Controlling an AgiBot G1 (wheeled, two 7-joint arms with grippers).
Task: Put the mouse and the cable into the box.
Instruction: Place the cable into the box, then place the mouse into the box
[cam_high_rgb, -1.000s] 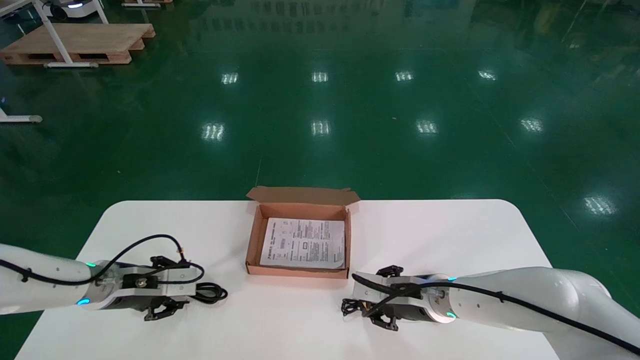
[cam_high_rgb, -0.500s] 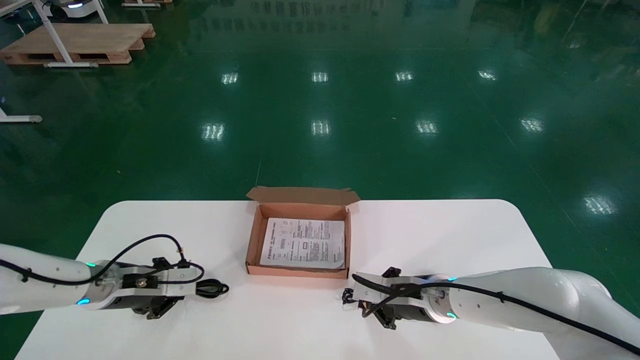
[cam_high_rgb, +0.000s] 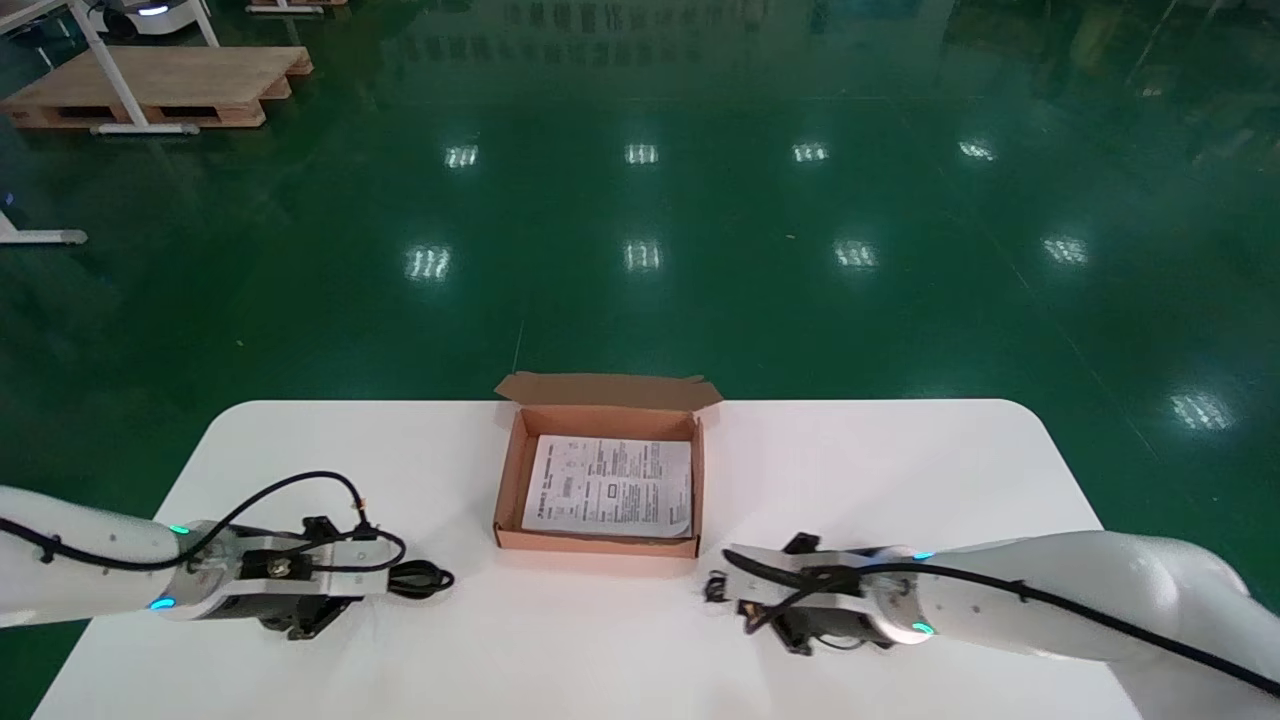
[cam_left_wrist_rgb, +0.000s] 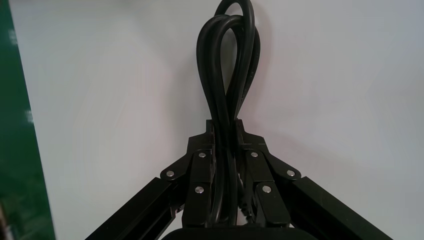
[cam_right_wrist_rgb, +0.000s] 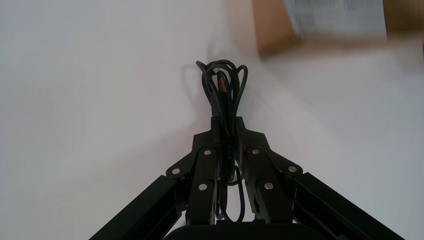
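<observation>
Head: open brown cardboard box mid white desk. Left wrist: left gripper fingers clamped on thick black looped cable, left of box. Right wrist: right gripper fingers pinching thin black cord bundle near box

Print on the white paper sheet in the brown cardboard box, twelve o'clock on the white table, is too small to read.

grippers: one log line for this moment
left gripper: shut on thick cable | right gripper: shut on thin cable bundle | box: open, paper sheet inside
</observation>
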